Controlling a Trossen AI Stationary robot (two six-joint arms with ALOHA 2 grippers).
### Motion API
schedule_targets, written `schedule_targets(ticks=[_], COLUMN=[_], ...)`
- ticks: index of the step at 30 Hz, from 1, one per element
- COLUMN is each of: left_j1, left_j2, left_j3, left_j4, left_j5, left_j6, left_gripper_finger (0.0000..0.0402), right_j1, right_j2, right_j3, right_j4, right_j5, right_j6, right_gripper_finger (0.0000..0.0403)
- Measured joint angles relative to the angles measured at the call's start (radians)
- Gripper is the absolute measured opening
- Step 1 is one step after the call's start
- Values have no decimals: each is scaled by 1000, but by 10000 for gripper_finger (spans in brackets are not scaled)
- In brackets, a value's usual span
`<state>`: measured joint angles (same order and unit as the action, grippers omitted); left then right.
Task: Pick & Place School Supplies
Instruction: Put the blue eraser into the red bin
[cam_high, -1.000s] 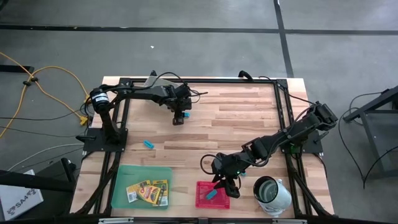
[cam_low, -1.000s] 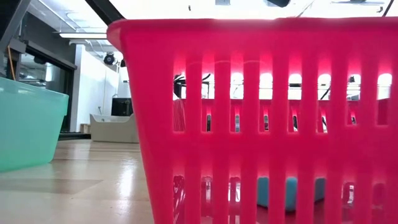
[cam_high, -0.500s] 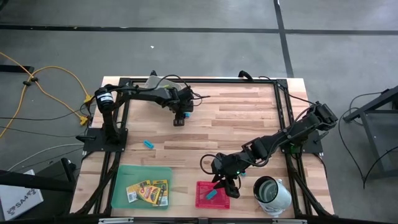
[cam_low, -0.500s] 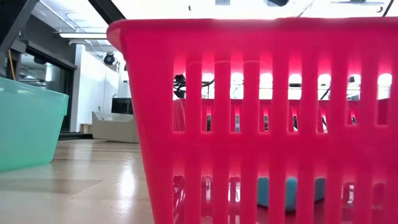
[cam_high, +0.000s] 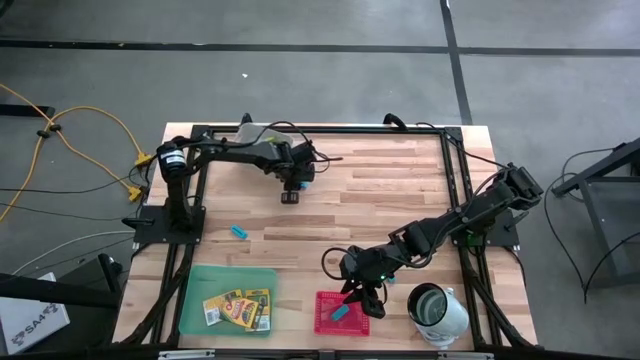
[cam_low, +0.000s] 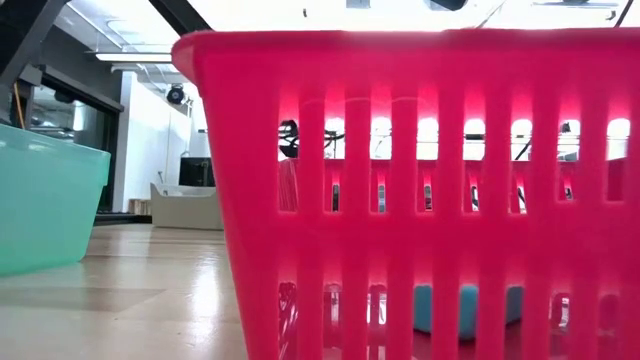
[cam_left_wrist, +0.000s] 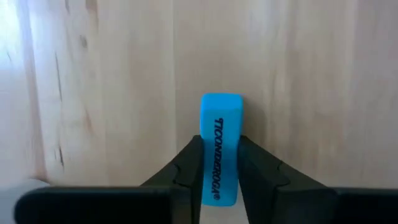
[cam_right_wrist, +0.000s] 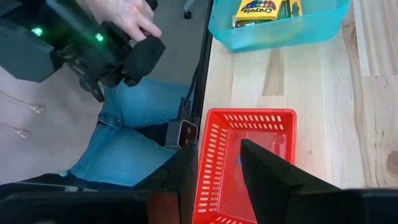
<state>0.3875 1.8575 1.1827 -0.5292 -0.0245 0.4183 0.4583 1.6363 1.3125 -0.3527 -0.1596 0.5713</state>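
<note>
We note a light-blue eraser (cam_left_wrist: 220, 149) lying flat on the wooden table (cam_high: 400, 190), far side, left of centre. It sits squarely between the two dark fingers (cam_left_wrist: 184, 168) of the left gripper (cam_high: 291, 190), lengthwise along them, its printed face up. In the left wrist view both fingers press its long sides, so we record the claw as clenched on the eraser; the piece appears to rest on the wood, though we cannot tell for sure from this view.

A second blue eraser (cam_high: 239, 232) lies loose on the table, well apart from that gripper, nearer the left arm's base. A third (cam_high: 340, 313) lies inside the red basket (cam_high: 325, 300) at the near edge; the low view shows it through the slats.

The right gripper (cam_high: 362, 297) hangs over the red basket's right part. In the right wrist view its fingers (cam_right_wrist: 267, 168) stand parted with nothing between them, the basket below.

Crayon boxes (cam_high: 238, 308) lie in the green tray (cam_high: 232, 272), just left of the basket. A white-and-metal cup (cam_high: 437, 308) lies to the basket's right.

Beyond the near table edge, the right wrist view shows a person in jeans (cam_right_wrist: 134, 127), a hand (cam_right_wrist: 124, 15) on a dark device.
</note>
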Motion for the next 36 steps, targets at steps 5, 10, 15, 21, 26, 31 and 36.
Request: schedule_targets(ticks=[5,10,15,21,26,31,36], left_j1=[-30,-63,-97,-157,-239,-363,-505], left_j2=[0,0,-2,-52,-144,-229,-270], left_j3=[12,12,12,18,20,20,21], left_j4=[9,4,4,-45,-62,-62,-30], left_j5=[3,1,-22,-78,-79,-22,-11], left_j6=[1,1,1,10,-62,-131,-186], left_gripper_finger=[61,61,61,61,61,61,61], right_j1=[4,8,13,16,15,15,15], right_j2=[0,0,0,0,0,0,0], right_j3=[0,0,0,0,0,0,0], right_j4=[-2,-2,-3,-6,-39,-135,-274], right_j5=[-3,-5,-2,-1,6,60,157], right_j6=[0,5,8,27,44,93,140], right_gripper_finger=[112,112,112,112,112,112,112])
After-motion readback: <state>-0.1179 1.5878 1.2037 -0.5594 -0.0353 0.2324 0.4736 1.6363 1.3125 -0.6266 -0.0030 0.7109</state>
